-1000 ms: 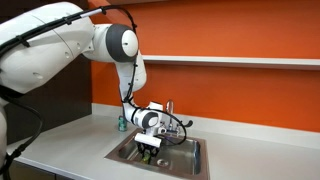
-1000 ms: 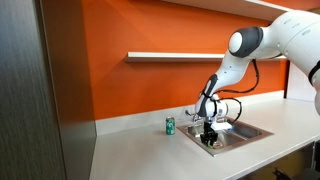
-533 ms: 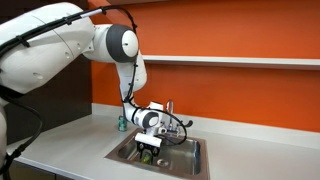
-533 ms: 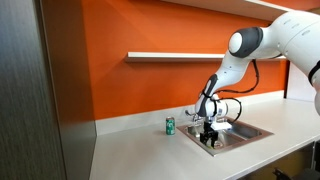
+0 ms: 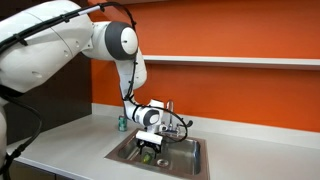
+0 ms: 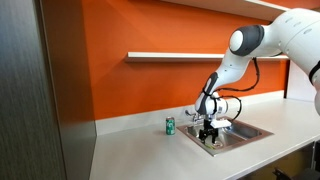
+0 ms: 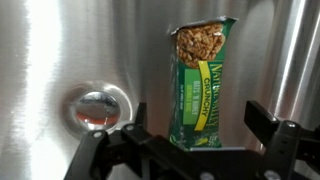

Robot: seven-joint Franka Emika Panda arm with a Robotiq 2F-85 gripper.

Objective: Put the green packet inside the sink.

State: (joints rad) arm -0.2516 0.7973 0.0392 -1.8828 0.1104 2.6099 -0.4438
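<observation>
Fingers [image 7: 262,122]: two dark, blocky prongs of the gripper [image 7: 198,128], spread wide and holding nothing; in the wrist view one stands on each side of the packet, clear of its edges.
Green packet [image 7: 203,90]: flat, glossy rectangular wrapper with white lettering, a picture of granola at its far end and a crimped seam. It lies flat on the sink floor, right of the drain and between the open fingers. In an exterior view it is only a small green spot [image 5: 146,156] under the gripper [image 5: 148,147].
Sink [image 7: 60,50]: brushed stainless steel with streaky reflections; a rectangular basin with a raised rim in both exterior views [image 5: 203,160] [image 6: 256,131].
Drain [image 7: 97,108]: round, shiny, dished.
Faucet [image 5: 170,104]: chrome, at the far rim.
Can [image 6: 170,125]: upright green cylinder just left of the sink.
Tabletop [image 6: 130,152]: pale, smooth, matte.
Change: compared with a second ago, the gripper [image 6: 209,136] sits slightly higher above the basin floor, and the packet stays down on the steel.
</observation>
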